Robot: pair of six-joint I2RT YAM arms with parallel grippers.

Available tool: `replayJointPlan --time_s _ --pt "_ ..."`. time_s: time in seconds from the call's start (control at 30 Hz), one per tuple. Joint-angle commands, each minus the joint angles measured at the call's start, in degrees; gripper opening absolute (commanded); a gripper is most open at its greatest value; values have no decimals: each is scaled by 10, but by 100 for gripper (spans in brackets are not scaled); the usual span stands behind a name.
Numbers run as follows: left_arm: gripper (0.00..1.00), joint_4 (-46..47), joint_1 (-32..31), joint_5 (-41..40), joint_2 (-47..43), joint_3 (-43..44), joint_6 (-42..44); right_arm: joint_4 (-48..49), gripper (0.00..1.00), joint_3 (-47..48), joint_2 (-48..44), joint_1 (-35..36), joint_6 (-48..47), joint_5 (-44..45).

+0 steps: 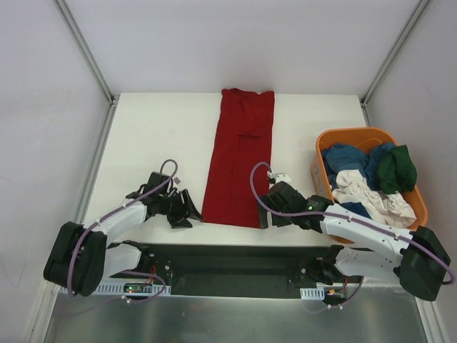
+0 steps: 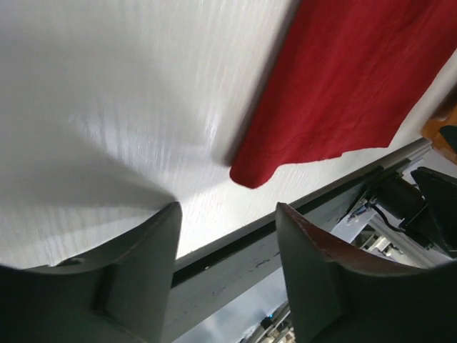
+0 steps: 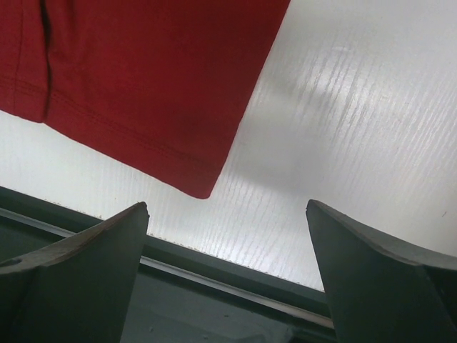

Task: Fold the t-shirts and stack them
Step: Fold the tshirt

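A dark red t-shirt (image 1: 239,156) lies flat on the white table, folded into a long narrow strip running from the far edge to near the front edge. My left gripper (image 1: 191,212) is open and empty just left of the strip's near left corner (image 2: 250,174). My right gripper (image 1: 263,216) is open and empty just right of the near right corner (image 3: 203,187). Neither gripper touches the cloth. Blue, dark green and white t-shirts (image 1: 364,179) lie crumpled in the orange basket.
The orange plastic basket (image 1: 318,153) stands at the right side of the table, beside my right arm. The table's dark front edge rail (image 3: 235,275) runs just below both grippers. Grey walls enclose the table at the left, right and back.
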Motion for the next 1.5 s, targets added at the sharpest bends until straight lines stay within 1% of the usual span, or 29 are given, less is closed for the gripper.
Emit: replayJointPlan --time_s 0.0,0.17,0.27,0.3,0.33,0.53,0.73,0.87,1.0,1.07,1.1,1.13,1.2,1.23,1.3,1.33,1.4,1.43,1.47 --pt "51 32 -12 -12 68 40 38 32 97 10 19 1 10 2" --pt "30 49 -33 -14 121 50 33 39 97 7 33 2 15 -1" --pt "19 54 -40 -24 143 56 34 40 97 0 33 1 22 -5" --pt "2 55 -41 -28 149 56 33 40 97 -3 28 1 24 -6" --pt "0 57 -44 -34 153 57 33 39 97 -5 25 2 25 -7" --pt "0 70 -55 -35 168 60 37 36 97 -29 -10 2 38 -21" --pt "0 70 -77 -36 132 35 24 58 97 -59 -39 1 43 -43" --pt "0 71 -90 -42 104 6 1 60 97 -65 -39 2 50 -61" --pt "0 71 -96 -51 69 -13 -15 68 99 -69 -26 2 47 -61" --pt "0 70 -98 -54 59 -19 -21 81 96 -66 -11 1 45 -68" --pt "0 70 -98 -56 54 -20 -22 86 94 -64 -4 1 41 -72" --pt "0 70 -99 -55 52 -20 -24 92 89 -61 15 2 39 -75" --pt "0 70 -99 -57 49 -20 -26 94 83 -50 33 1 31 -87" --pt "0 71 -100 -58 48 -20 -26 94 78 -46 51 2 26 -89" --pt "0 70 -100 -58 49 -18 -26 94 72 -34 65 2 24 -91" --pt "0 70 -100 -58 50 -17 -27 94 64 -32 77 1 24 -94" --pt "0 71 -100 -56 50 -15 -29 95 58 -30 84 1 26 -98" --pt "0 70 -101 -59 50 -16 -33 100 51 -32 85 1 28 -99" --pt "0 71 -102 -64 51 -16 -36 101 46 -35 86 1 30 -94"
